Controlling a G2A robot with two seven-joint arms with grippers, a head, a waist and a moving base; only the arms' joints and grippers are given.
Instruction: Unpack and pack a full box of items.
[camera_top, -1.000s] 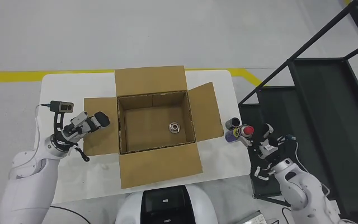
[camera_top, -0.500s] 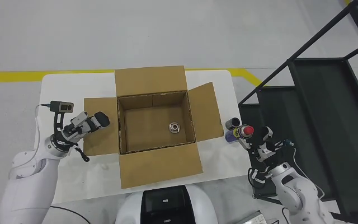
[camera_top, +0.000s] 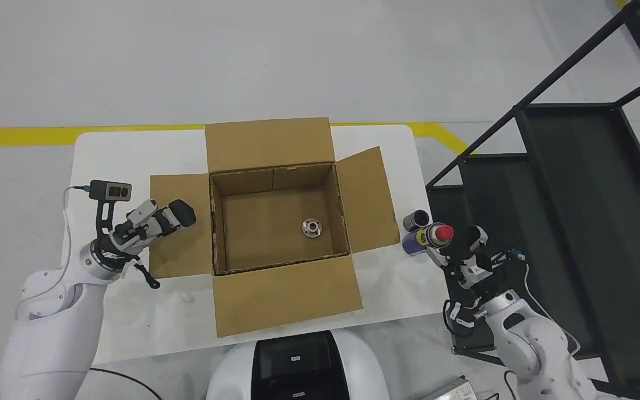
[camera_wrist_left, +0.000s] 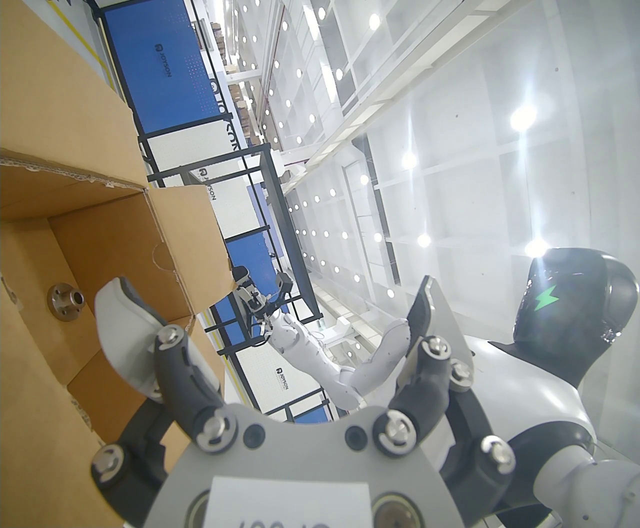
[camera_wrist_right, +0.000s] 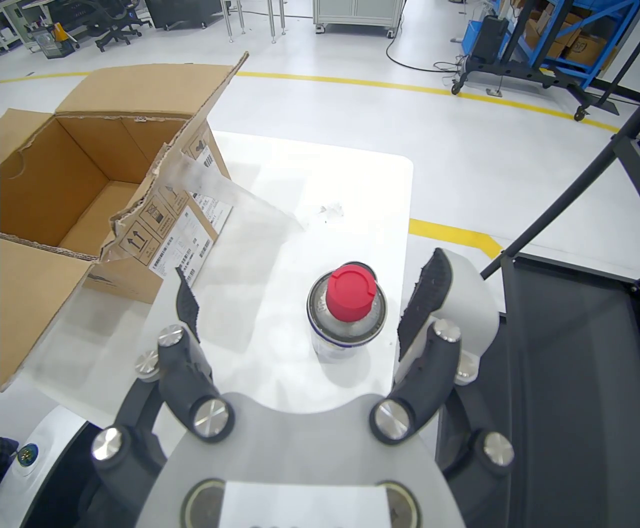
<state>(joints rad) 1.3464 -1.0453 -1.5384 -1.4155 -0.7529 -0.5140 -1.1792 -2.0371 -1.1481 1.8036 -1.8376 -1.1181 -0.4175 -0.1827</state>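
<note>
We see the open cardboard box (camera_top: 280, 225) in the middle of the white desk (camera_top: 120, 160) in the top view, with all four flaps folded outward. A small round metal flange (camera_top: 311, 229) lies on the box floor, a little right of center. The left wrist view shows it too, low in the box (camera_wrist_left: 70, 301).

At the right edge of the desk stands a spray can with a red cap (camera_top: 440, 235), upright. One other cylindrical item sits just left of it and slightly above.

The right gripper (camera_top: 466, 246) is just to the right of the red-capped can. In its own wrist view the gripper (camera_wrist_right: 310, 262) has its fingers (camera_wrist_right: 430, 285) spread wide and holding nothing. The can (camera_wrist_right: 348, 300) appears between them, touching neither.

The left gripper (camera_top: 170, 215) hovers over the box's left flap, at the left of the top view. Its wrist view shows the gripper (camera_wrist_left: 270, 287) with fingers (camera_wrist_left: 125, 320) wide apart and empty, pointing across the box opening.
</note>
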